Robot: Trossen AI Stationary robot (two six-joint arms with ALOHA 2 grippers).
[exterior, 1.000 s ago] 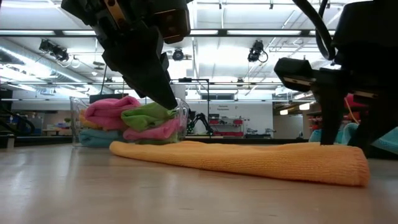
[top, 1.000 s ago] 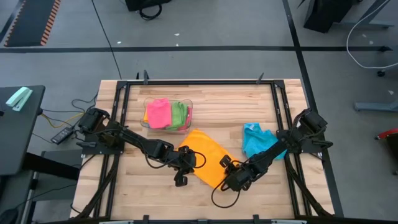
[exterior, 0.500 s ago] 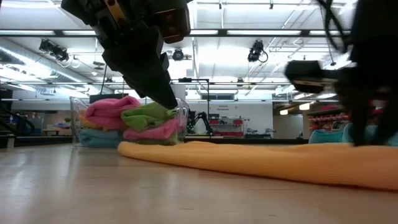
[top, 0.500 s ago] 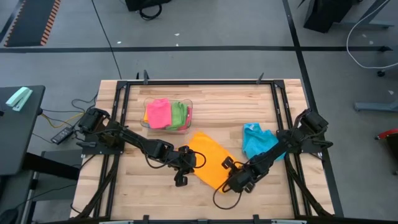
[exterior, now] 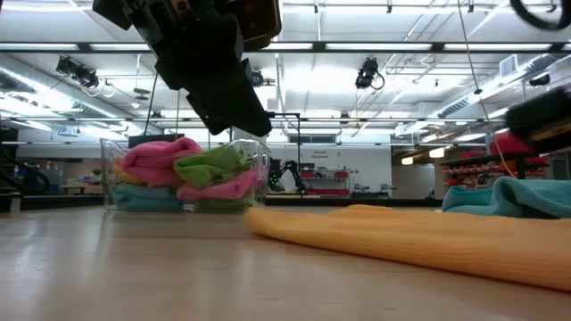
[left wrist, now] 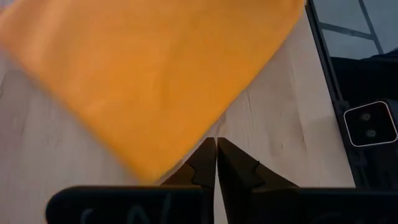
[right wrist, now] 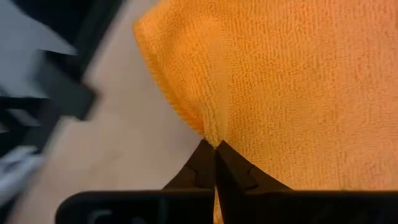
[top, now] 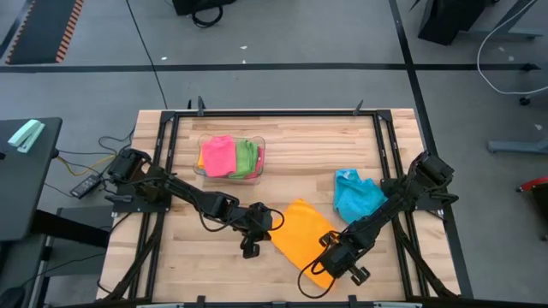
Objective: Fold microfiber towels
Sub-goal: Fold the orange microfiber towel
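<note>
Two claws, both closed: right claw on orange towel [top: 304,235] edge, left claw [top: 254,238] empty above the table. Cloth looks soft, light, limp; best pinched at corners.

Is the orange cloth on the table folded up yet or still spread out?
Still spread out: the orange towel lies flat in one layer on the table, the right gripper pinching an edge.

Orange towel [top: 301,236] spread flat, slightly rumpled, near table [top: 291,145] front edge. Blue towel [top: 353,195] bunched at table's right. Pink towel [top: 217,155] and green towel [top: 247,157] heaped toward table's back.
</note>
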